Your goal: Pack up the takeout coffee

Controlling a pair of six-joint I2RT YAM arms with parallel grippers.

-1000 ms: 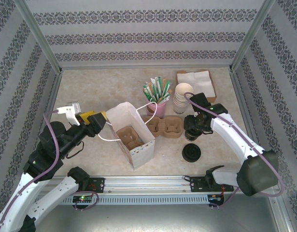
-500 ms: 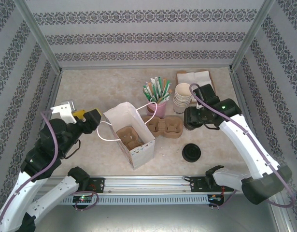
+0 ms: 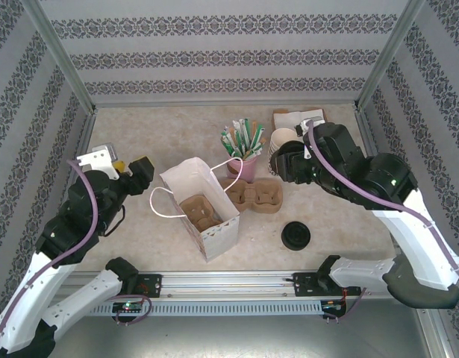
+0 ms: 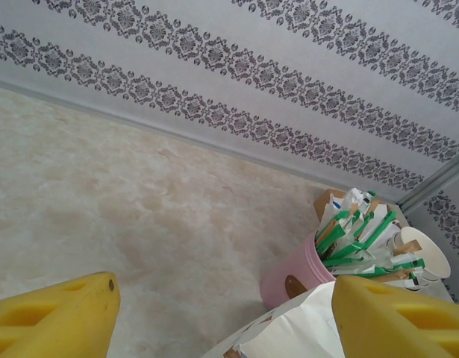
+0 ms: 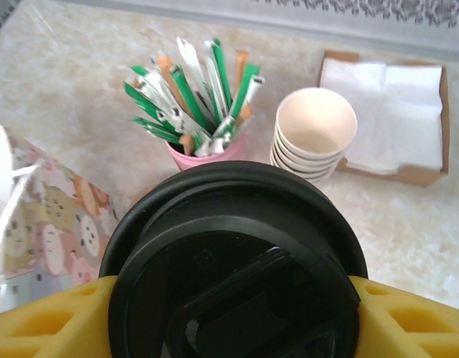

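The takeout coffee (image 5: 236,268), a dark cup with a round black lid, sits between the yellow fingers (image 5: 50,321) of my right gripper (image 5: 230,317), which is shut on its sides. In the top view the coffee (image 3: 283,165) hangs above the table in that gripper (image 3: 289,161), in front of the cream cup stack and to the right of the white paper bag (image 3: 203,201). My left gripper (image 3: 136,171) stands open just left of the bag, holding nothing. Its wrist view shows the gripper (image 4: 225,322) with the bag's rim (image 4: 304,328) low between the fingers.
A cardboard cup carrier (image 3: 199,211) sits inside the bag and another (image 3: 255,195) lies to its right. A loose black lid (image 3: 295,236) lies at the front right. A pink cup of sachets (image 3: 242,153), stacked cream cups (image 3: 281,142) and a napkin tray (image 3: 307,119) stand behind.
My right arm has lifted the coffee off the table and carried it back. The left gripper has drawn away from the bag's handle to the left.
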